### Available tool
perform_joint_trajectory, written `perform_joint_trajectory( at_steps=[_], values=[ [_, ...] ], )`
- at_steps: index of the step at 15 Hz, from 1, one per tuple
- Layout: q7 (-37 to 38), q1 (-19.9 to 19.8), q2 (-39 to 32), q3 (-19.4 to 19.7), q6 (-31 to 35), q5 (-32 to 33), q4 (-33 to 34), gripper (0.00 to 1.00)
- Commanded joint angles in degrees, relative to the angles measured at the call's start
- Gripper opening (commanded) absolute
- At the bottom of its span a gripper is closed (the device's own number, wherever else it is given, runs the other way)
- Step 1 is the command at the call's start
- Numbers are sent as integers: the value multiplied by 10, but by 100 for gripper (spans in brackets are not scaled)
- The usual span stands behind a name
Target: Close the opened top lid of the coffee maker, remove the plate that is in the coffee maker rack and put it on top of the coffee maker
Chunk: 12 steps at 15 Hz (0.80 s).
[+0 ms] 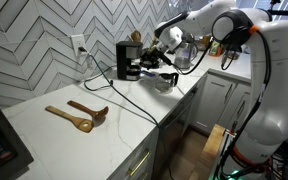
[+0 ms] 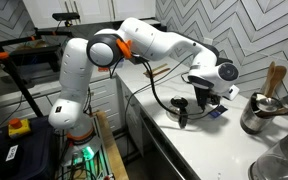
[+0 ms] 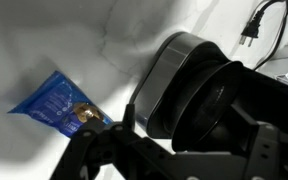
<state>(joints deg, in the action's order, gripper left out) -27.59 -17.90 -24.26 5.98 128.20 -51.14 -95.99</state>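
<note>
Currently wooden spoons point(image 1: 94, 113) are lying toward the desk's point(image 1: 74, 140) front edge, clear of the work, while the coffee maker point(image 1: 129, 60) is standing at the back edge, near its socket point(image 1: 79, 45). Just right, the jaws are hovering, probably to work on it; they are parted wide.

- The wall point(image 1: 34, 40) has pale tiles in a zigzag pattern, seen in both exterior views.
- A white plug socket point(image 1: 79, 44) sits on it.
- The counter point(image 1: 54, 135) is white and smooth.
- White cupboards point(image 1: 216, 100) stand over a brown floor point(image 1: 189, 158).
</note>
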Motion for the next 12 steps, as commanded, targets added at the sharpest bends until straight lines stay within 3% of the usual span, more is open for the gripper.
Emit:
perform_joint_trajectory(
  at_steps=[1,2,6,8,9,11,12],
  values=[
    [-27,-15,-16,-15,20,-51,7,66],
    [-27,-15,-19,-15,18,-60,8,65],
    [-22,-14,-29,-11,11,-90,13,33],
    [-21,-13,-34,-11,7,-103,16,49],
    [-22,-13,-36,-11,7,-108,17,52],
    [-23,-12,-40,-11,7,-118,20,21],
    [-22,-12,-42,-11,6,-122,22,20]
  ],
)
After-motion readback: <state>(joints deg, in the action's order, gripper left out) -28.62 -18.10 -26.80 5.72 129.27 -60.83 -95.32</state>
